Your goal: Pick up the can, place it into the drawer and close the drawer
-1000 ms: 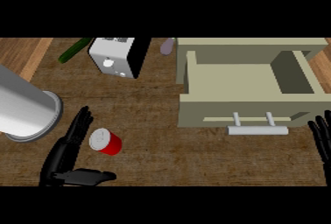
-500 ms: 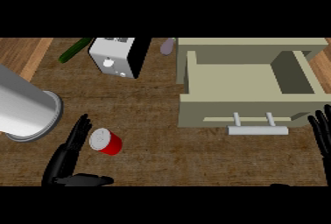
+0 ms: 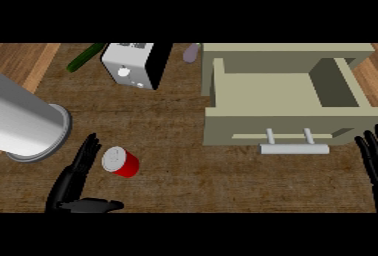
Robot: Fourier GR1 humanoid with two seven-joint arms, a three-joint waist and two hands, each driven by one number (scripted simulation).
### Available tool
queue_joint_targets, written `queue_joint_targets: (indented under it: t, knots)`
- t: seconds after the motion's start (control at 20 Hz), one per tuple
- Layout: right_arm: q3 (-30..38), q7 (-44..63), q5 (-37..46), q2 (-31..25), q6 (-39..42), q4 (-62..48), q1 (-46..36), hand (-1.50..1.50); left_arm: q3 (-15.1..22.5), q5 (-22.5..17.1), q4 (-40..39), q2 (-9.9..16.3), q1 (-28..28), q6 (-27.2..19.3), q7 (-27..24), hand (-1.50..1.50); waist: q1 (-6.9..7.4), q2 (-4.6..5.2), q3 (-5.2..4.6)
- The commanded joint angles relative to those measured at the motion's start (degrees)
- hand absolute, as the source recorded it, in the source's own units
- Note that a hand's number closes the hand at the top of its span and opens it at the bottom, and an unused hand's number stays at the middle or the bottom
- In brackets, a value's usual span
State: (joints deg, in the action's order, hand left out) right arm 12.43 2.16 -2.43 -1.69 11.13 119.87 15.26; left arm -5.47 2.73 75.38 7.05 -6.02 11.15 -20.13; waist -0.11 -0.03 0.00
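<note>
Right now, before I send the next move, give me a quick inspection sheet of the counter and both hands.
Surface: brown counter.
Job's things: red can with a pale top, upright on the counter, not yet lifted; beige drawer pulled open, nothing seen inside, handle facing the robot.
Clutter: large grey cylinder at left; white and black appliance at the top; green vegetable and a purplish item beside it.
Hands: left hand open, fingers straight, just left of the can; right hand open, resting at the right edge.
Cables: nothing seen.
Surroundings: wooden floor seen beyond the counter at the upper left and right.
</note>
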Motion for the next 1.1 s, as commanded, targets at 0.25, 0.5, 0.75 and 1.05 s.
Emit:
queue_joint_targets:
  t: [0.25, 0.5, 0.75, 1.05]
  knots:
    - [0.72, 6.80, -1.24, -0.08, -1.20, 4.73, -2.43, -1.50, 0.48, 1.71, -8.02, -1.87, 3.04, -1.87, -2.91, -1.50, 0.01, 0.00, -0.01]
    - [-1.17, -5.36, 1.73, 1.62, 0.29, -2.43, 2.27, -1.50, -3.00, 0.16, -16.26, 1.02, 8.52, -0.33, -6.38, -1.50, -0.17, 0.02, 0.00]
    - [0.13, 2.48, -0.11, 0.71, -0.46, 1.50, -0.63, -1.50, -2.21, -0.59, -11.47, -0.26, 11.98, -2.34, 1.73, -1.50, -0.09, -0.02, 0.01]
    - [1.63, -1.14, 0.10, 0.97, 0.99, -1.16, 0.24, -1.50, 0.03, 1.02, -12.80, -2.93, 8.98, -4.37, -2.44, -1.50, 0.04, -0.03, 0.01]
